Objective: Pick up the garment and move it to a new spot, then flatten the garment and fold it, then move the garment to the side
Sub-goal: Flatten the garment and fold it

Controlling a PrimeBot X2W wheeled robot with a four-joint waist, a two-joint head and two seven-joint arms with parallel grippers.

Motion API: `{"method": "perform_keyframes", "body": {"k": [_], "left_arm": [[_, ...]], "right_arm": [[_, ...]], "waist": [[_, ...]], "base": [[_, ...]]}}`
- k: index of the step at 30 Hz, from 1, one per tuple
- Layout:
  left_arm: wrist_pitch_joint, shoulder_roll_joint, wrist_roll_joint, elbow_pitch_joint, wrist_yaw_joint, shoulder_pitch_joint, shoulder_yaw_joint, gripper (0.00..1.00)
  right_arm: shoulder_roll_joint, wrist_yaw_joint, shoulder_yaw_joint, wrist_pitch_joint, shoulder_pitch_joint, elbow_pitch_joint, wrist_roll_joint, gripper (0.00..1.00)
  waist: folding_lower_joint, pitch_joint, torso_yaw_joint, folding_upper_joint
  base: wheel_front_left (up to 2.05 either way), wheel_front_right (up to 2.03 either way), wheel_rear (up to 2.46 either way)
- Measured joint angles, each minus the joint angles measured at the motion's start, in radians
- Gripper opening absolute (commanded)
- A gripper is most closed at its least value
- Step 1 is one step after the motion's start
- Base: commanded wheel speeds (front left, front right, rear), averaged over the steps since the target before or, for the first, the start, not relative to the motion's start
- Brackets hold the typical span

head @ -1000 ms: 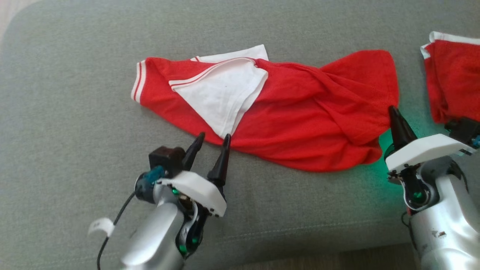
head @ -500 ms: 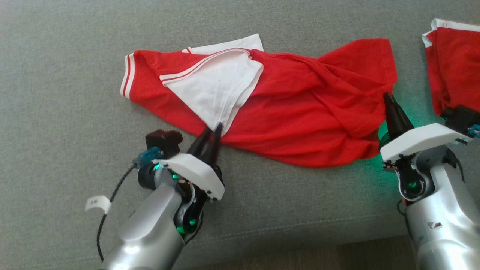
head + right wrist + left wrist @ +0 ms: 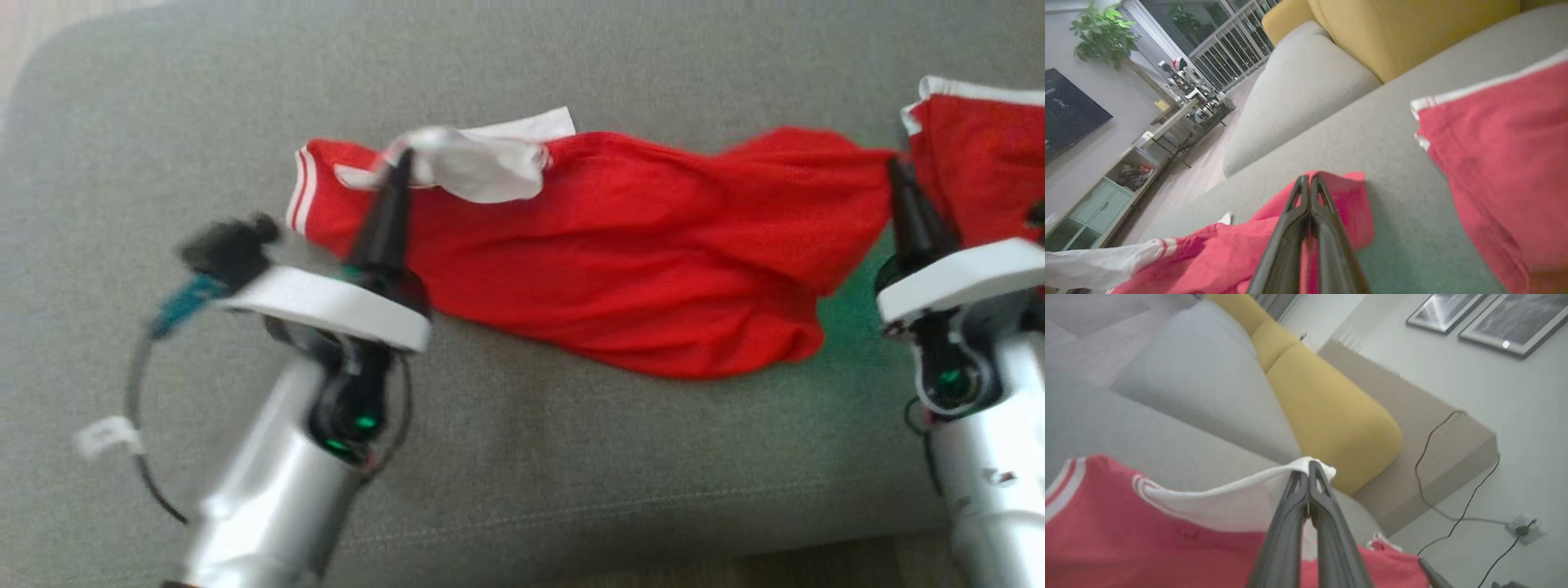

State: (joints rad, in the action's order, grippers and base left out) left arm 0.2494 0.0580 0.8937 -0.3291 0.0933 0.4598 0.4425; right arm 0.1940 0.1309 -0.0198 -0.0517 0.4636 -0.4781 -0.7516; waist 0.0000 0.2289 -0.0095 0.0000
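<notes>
The garment is a red jersey with white trim and a white panel, stretched across the grey sofa seat. My left gripper is shut on the white panel's tip, which is lifted and bunched near the left sleeve. In the left wrist view the left gripper pinches the white fabric above the red cloth. My right gripper is shut on the garment's red right corner and holds it raised. The right wrist view shows the right gripper with that red corner at its tips.
A second red piece with a white edge lies at the seat's far right, close to my right gripper, and appears again in the right wrist view. Yellow cushions and a grey cushion stand behind the seat. The seat's front edge runs along the bottom.
My left gripper shut on the white panel's tip and carried it up and back over the jersey. The right gripper raised the red corner. The head camera also shifted.
</notes>
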Motion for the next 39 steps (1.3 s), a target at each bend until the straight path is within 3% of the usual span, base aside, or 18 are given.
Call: {"method": "perform_keyframes", "body": {"k": [4,9,13,20,23,29,32,39], "left_arm": [[-0.045,0.048,0.101,0.126,0.002,0.013,-0.093,0.0],[-0.134,0.129,0.174,0.256,-0.061,0.09,-0.199,0.0],[-0.202,0.171,0.205,0.329,-0.107,0.15,-0.237,0.0],[-0.311,0.195,0.243,0.352,-0.145,0.258,-0.239,0.0],[-0.332,0.206,0.236,0.303,-0.15,0.365,-0.232,0.0],[-0.298,0.211,0.156,0.077,-0.095,0.628,-0.215,0.0],[-0.257,0.225,0.072,-0.057,-0.041,0.735,-0.165,0.0],[-0.054,0.266,-0.11,-0.324,0.01,0.961,-0.117,0.0]], "right_arm": [[0.021,0.0,-0.028,0.055,0.001,0.07,-0.03,0.0],[0.048,0.0,-0.084,0.161,0.041,0.133,-0.062,0.0],[0.074,0.0,-0.127,0.244,0.11,0.178,-0.067,0.0],[0.081,0.0,-0.18,0.336,0.218,0.206,-0.035,0.0],[0.077,0.0,-0.179,0.364,0.307,0.188,0.011,0.0],[0.05,0.0,-0.119,0.354,0.582,0.008,0.158,0.0],[0.028,0.0,-0.072,0.286,0.737,-0.103,0.244,0.0],[-0.049,0.0,0.005,-0.004,0.999,-0.35,0.356,0.0]], "waist": [[0.0,-0.042,0.006,0.0],[0.0,-0.096,0.007,0.0],[0.0,-0.125,0.001,0.0],[0.0,-0.124,-0.005,0.0],[0.0,-0.102,-0.006,0.0],[0.0,-0.028,-0.01,0.0],[0.0,0.028,-0.013,0.0],[0.0,0.161,-0.041,0.0]], "base": [[0.0,0.0,0.0],[0.0,0.0,0.0],[0.0,0.0,0.0],[0.0,0.0,0.0],[0.0,0.0,0.0],[0.0,0.0,0.0],[0.0,0.0,0.0],[0.0,0.0,0.0]]}}
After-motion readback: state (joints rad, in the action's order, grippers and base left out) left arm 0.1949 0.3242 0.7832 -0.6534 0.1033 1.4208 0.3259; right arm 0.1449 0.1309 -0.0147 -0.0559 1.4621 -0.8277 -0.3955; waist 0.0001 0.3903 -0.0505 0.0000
